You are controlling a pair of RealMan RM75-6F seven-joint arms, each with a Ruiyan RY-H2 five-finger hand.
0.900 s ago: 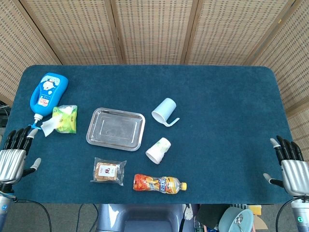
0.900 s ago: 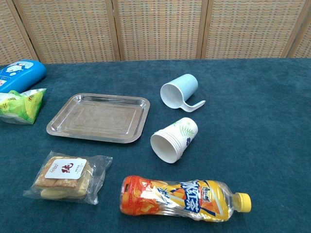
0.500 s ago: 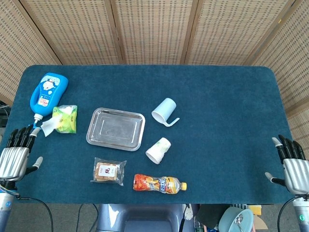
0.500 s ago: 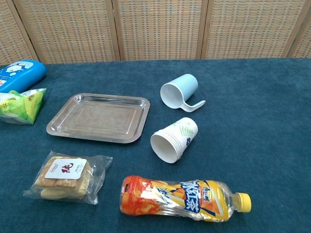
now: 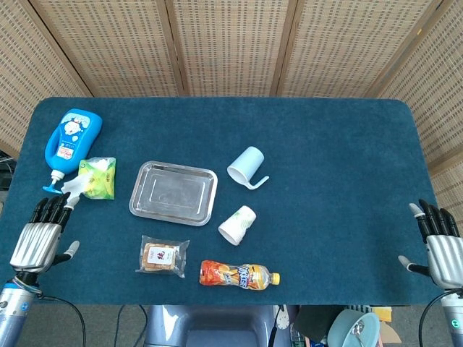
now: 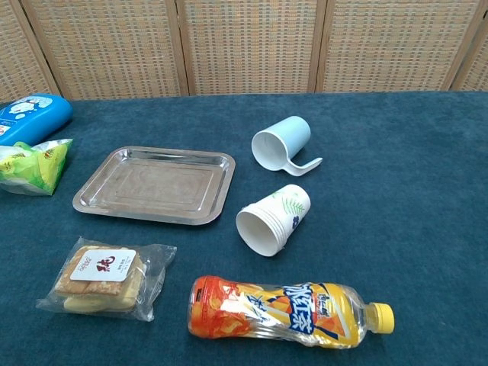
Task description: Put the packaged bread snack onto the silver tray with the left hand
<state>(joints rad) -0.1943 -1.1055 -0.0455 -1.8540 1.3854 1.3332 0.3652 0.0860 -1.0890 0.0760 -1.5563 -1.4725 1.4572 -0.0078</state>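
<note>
Bread snack [image 6: 104,277], sealed in a clear wrapper, lies flat on the blue counter [image 5: 325,144] near its front edge, just in front of the silver tray [image 6: 156,184] and apart from it. A white label with a red mark sits on top of the pack; its writing is too small to read. Left hand [image 5: 40,238] hovers at the counter's left edge, fingers spread and holding nothing, well left of the snack. Right hand [image 5: 441,249] sits at the right edge, likewise spread and holding nothing. An orange drink bottle [image 6: 290,311] with a yellow cap lies on its side right of the snack; its blue-lettered label cannot be read. A stack of paper cups [image 6: 273,219] printed with green leaves and a pale blue mug [image 6: 280,143] lie tipped over right of the tray. A green tissue pack [image 5: 98,177] and a blue pump bottle [image 5: 70,137] bearing a cartoon figure lie left of the tray.
</note>
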